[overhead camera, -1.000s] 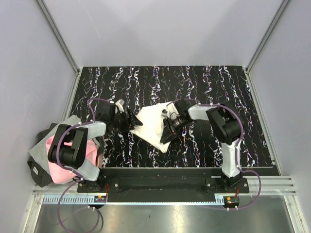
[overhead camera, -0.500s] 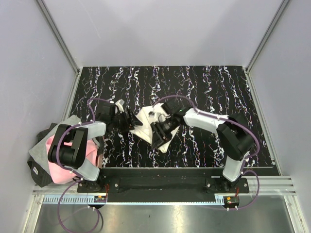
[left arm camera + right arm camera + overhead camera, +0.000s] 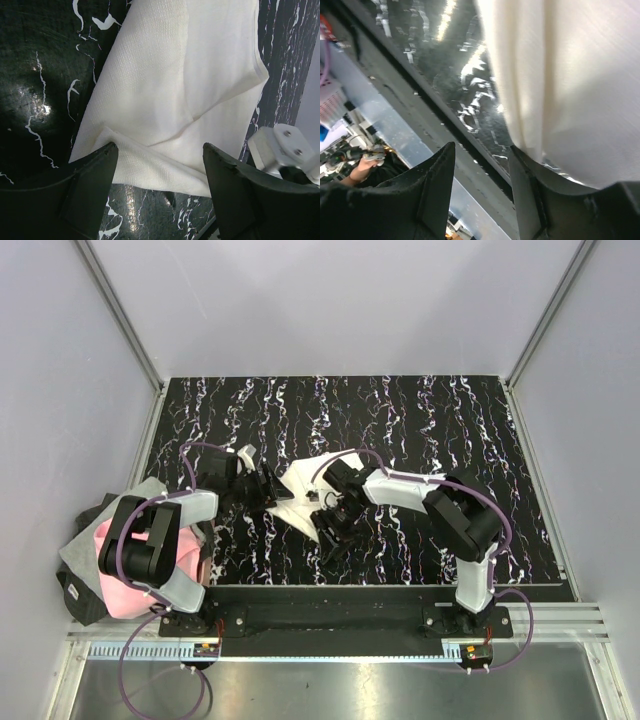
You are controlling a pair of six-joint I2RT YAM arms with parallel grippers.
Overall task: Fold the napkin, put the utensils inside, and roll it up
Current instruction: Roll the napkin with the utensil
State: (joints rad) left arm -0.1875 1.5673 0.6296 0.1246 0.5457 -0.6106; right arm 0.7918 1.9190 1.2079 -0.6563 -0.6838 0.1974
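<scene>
The cream napkin lies folded on the black marbled table, seen large in the left wrist view. My left gripper stands open at the cloth's left edge, and that edge lies between its fingers without being pinched. My right gripper is at the napkin's near corner, open, with only table and front rail showing in the gap. Its right finger touches the napkin from the side. The utensils are out of view.
A pink and grey cloth sits in a heap off the table's left edge, beside the left arm's base. Grey walls close in the table on three sides. A metal rail runs along the near edge.
My right gripper moved from the napkin's right side down to its near corner, and its jaws opened wider. The left arm stayed still.
</scene>
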